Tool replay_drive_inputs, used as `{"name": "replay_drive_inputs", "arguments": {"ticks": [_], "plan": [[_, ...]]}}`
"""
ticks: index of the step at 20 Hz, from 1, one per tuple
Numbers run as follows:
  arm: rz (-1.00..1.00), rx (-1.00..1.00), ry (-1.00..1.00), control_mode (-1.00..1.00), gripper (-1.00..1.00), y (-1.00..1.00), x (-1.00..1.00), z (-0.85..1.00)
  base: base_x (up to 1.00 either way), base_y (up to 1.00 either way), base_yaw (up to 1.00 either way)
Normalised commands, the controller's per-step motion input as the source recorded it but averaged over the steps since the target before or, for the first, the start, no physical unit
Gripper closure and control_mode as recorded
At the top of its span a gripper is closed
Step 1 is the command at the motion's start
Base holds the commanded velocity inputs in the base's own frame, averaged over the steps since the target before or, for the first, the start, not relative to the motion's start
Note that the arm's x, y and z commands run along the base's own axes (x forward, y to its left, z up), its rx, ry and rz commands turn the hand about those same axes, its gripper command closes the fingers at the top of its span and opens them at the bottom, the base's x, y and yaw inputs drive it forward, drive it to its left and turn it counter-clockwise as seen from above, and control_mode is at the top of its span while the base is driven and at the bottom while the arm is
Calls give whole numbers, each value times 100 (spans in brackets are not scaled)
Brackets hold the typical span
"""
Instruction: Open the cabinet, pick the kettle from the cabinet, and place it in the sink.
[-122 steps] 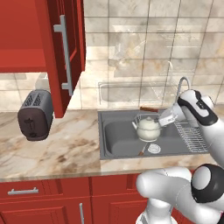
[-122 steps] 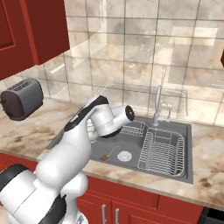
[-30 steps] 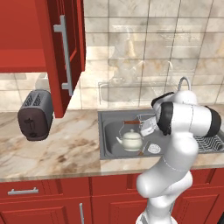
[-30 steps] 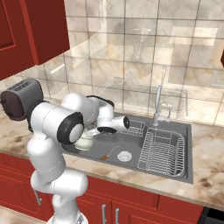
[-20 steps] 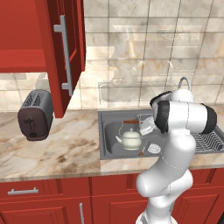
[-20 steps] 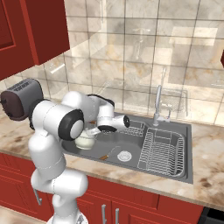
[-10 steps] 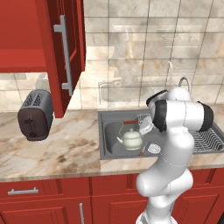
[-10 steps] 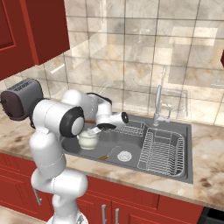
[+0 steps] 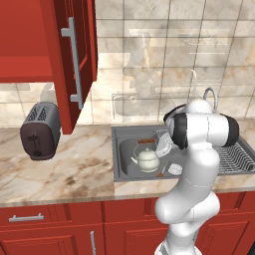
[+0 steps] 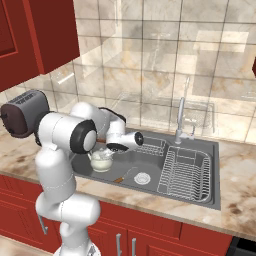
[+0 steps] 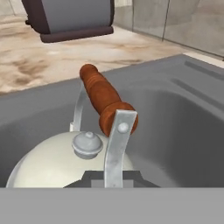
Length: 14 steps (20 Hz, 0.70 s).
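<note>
The kettle sits in the sink, at the end away from the faucet. I lift my clenched, empty jaws clear gently (the handle is just ahead).

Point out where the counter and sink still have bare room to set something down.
Free: the marble counter between the toaster and the sink rim; also the counter right of the sink in the right base view. Crowded: the basin's left half holds the kettle with the arm over it; the dish rack takes the right half.
</note>
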Motion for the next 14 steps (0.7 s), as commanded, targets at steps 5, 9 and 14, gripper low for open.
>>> {"name": "replay_drive_inputs", "arguments": {"ticks": [5, 9, 14], "plan": [[0, 0, -7, -100, 100, 7, 12, -17, 0, 0, 0], [0, -1, 0, -100, 100, 0, 19, -14, 0, 0, 0], [0, -3, 3, -100, 100, 0, 20, -12, 0, 0, 0]]}}
